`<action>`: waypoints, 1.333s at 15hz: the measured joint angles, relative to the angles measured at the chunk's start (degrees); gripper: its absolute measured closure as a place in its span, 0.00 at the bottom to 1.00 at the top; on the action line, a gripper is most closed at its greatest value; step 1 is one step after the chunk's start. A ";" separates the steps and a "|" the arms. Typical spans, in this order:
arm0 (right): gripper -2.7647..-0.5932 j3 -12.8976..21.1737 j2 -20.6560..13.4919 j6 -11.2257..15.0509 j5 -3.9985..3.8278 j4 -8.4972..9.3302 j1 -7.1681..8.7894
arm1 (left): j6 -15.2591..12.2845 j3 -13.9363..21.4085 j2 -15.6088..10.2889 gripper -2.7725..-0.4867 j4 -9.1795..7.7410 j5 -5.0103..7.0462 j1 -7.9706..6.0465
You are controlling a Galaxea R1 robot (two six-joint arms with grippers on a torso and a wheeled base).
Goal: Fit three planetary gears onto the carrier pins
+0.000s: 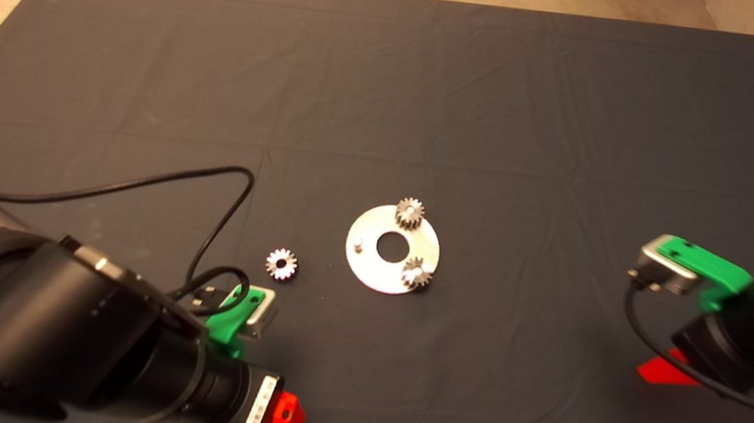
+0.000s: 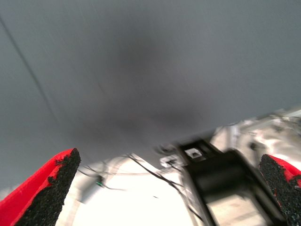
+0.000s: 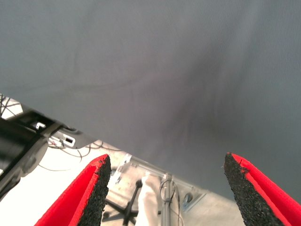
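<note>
Lying loose on mat [image 1: 432,91]: third gear [image 1: 281,264], beside disc [image 1: 378,271]; two seated.

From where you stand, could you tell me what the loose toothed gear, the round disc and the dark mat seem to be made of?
Small toothed silvery gear: apparently bare metal, bright glinting teeth. Flat round silver disc: likely brushed metal, pale even sheen. Dark grey mat: seemingly matte fabric, creased and folded.

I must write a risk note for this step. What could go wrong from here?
1. The loose gear lies flat on the mat, so the open left gripper may fail to grip it or may push it away.
2. The bare pin sits on the disc near two mounted gears; a misaligned placement could shift the unfixed disc.
</note>
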 joint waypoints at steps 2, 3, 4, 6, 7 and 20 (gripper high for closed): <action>0.46 0.98 -0.44 0.40 0.42 -0.30 -0.15 | 7.66 -6.59 0.74 0.00 -0.19 0.07 -1.37; 0.46 1.17 -0.44 0.44 0.71 -0.34 -0.13 | 11.89 -10.29 1.37 0.00 -0.14 0.10 -2.12; 0.46 1.34 -0.45 0.44 0.69 -0.37 -0.13 | 15.52 -13.68 2.04 0.00 0.08 0.11 -2.58; 0.46 1.41 -0.59 0.45 0.52 -0.45 -0.16 | 21.75 -18.03 3.72 0.00 0.71 0.00 -3.45; 0.46 1.41 -0.59 0.45 0.60 -0.50 -0.29 | 23.81 -19.89 4.22 0.00 0.73 -0.06 -3.76; 0.46 1.01 -0.61 0.43 1.10 -0.67 -0.29 | 28.19 -26.21 5.11 0.00 4.62 0.00 -4.18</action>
